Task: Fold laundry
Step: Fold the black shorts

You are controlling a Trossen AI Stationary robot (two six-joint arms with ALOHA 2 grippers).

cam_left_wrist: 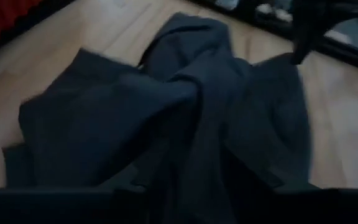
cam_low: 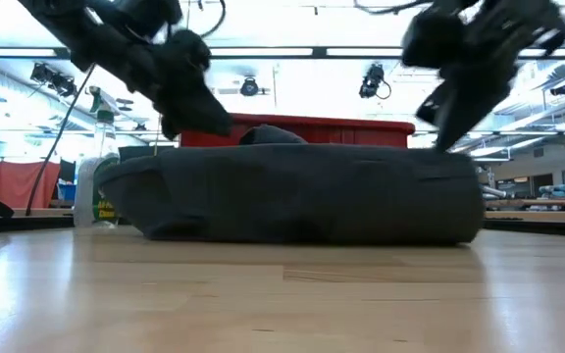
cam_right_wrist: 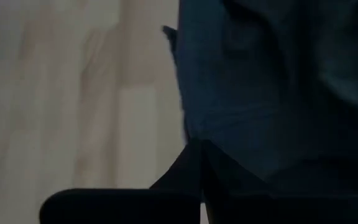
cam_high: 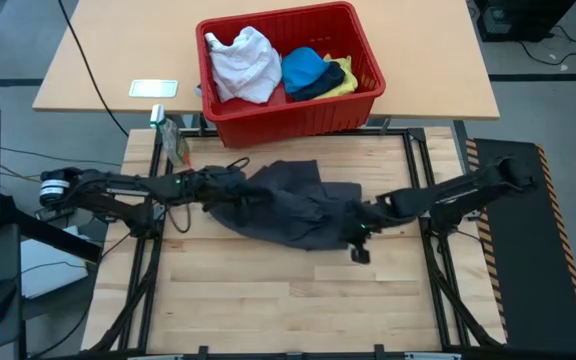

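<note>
A dark grey garment [cam_high: 288, 205] lies crumpled on the wooden table, spread between my two grippers; in the low view the garment [cam_low: 302, 191] is a long low mound. My left gripper [cam_high: 223, 195] is at its left end and my right gripper [cam_high: 360, 230] at its right edge, both shut on the cloth. The other laundry, white, bright blue, dark navy and yellow pieces, lies heaped in the red basket [cam_high: 298, 118] at the far side. My left gripper has bunched folds at the garment's left end [cam_left_wrist: 182, 180] between its fingers, coming in slanting from the table's left; the fingers themselves are hidden under the cloth. The rest of the garment lies slack on the table. My right gripper pinches the garment's right edge [cam_right_wrist: 194, 134] at its fingertips [cam_right_wrist: 185, 171], which meet there. It comes from the table's right, slanting steeply down. One layer or several, I cannot tell. The cloth beside it rests on the table.
A spray bottle [cam_high: 173, 140] stands by the table's far left corner. A small white card [cam_high: 154, 88] lies on the desk behind, left of the basket. Bare wood stretches along the table's near half.
</note>
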